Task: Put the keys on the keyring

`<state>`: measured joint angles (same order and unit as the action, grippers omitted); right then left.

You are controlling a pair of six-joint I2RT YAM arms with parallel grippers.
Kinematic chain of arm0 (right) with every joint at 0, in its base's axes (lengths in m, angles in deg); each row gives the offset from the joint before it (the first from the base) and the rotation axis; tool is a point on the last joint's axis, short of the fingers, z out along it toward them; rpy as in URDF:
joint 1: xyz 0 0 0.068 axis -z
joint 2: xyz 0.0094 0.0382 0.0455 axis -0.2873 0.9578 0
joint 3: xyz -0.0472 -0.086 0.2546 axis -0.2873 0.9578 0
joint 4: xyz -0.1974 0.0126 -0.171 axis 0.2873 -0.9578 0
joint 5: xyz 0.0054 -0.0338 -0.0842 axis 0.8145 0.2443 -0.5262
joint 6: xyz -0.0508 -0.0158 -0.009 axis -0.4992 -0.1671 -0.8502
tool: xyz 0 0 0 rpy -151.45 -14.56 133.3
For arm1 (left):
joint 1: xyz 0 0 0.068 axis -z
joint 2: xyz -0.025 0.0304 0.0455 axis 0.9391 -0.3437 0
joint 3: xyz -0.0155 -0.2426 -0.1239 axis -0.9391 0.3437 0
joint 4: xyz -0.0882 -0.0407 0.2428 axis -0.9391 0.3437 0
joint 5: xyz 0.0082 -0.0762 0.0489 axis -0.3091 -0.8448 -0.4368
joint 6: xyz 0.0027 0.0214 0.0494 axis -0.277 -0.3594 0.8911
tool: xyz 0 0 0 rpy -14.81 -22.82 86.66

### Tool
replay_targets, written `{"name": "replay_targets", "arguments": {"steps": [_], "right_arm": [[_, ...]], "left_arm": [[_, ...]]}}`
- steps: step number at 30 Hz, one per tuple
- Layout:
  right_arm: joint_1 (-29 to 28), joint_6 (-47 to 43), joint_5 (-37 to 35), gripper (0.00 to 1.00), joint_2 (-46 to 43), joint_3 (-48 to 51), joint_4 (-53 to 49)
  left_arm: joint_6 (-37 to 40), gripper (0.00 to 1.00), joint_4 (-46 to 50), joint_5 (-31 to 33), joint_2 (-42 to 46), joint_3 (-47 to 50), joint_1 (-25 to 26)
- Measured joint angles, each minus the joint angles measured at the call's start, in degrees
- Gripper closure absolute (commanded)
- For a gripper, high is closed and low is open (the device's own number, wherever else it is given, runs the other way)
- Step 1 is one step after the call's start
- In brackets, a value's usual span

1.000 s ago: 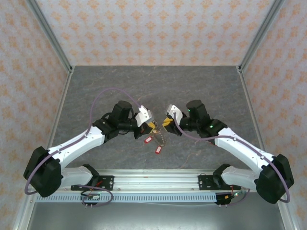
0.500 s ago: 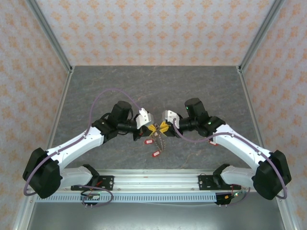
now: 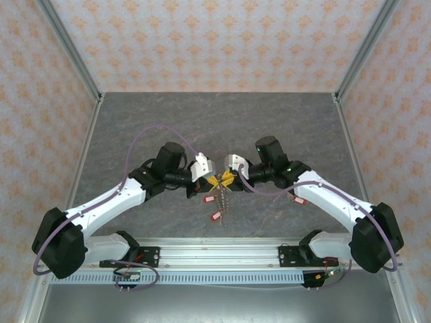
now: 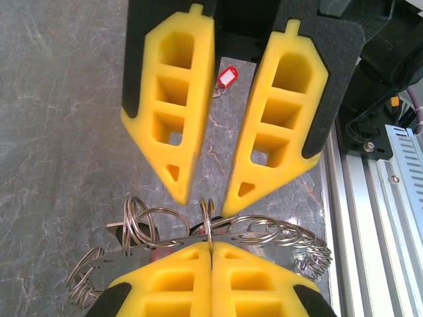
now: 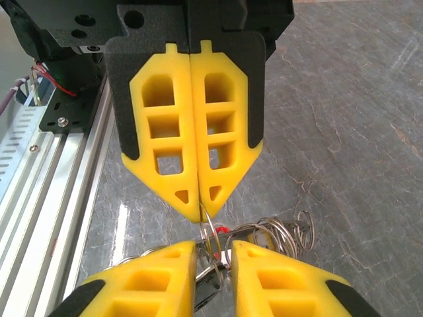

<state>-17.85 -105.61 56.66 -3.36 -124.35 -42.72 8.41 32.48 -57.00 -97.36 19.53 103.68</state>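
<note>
Left fingers [image 5: 162,132] pinch the keyring [image 5: 283,231] between parted right fingers [image 4: 168,105].

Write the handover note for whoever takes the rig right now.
Left tool: shut on a thin upright ring.
Right tool: part open, fingers either side of that ring.
The keyring, a string of wire loops, sits at both tools' tips; red-tagged keys show just nearer the bases in the top view.
Done: ring is held between the tools; how many keys are threaded cannot be told.
Left: probably close the right tool, then thread the keys.
</note>
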Motion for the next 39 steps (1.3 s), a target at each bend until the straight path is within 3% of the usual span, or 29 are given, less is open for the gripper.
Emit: {"name": "replay_targets", "arguments": {"steps": [15, 18, 24, 39], "right_arm": [[0.0, 0.83, -1.05, 0.74, 0.9, 0.24, 1.95], [0.0, 0.7, -0.7, 0.77, 0.9, 0.24, 1.14], [0.0, 0.72, -0.11, 1.0, 0.9, 0.24, 0.02], [-0.33, 2.14, -1.16, 1.0, 0.87, -1.2, -3.1]], "left_arm": [[0.15, 1.0, 0.02, 0.07, 0.02, 0.0, 0.0], [0.15, 1.0, 0.02, 0.07, 0.02, 0.0, 0.0], [0.11, 1.0, 0.0, 0.63, 0.04, 0.02, -0.02], [0.61, 0.88, 1.55, 4.24, 0.24, -1.11, 0.85]]}}
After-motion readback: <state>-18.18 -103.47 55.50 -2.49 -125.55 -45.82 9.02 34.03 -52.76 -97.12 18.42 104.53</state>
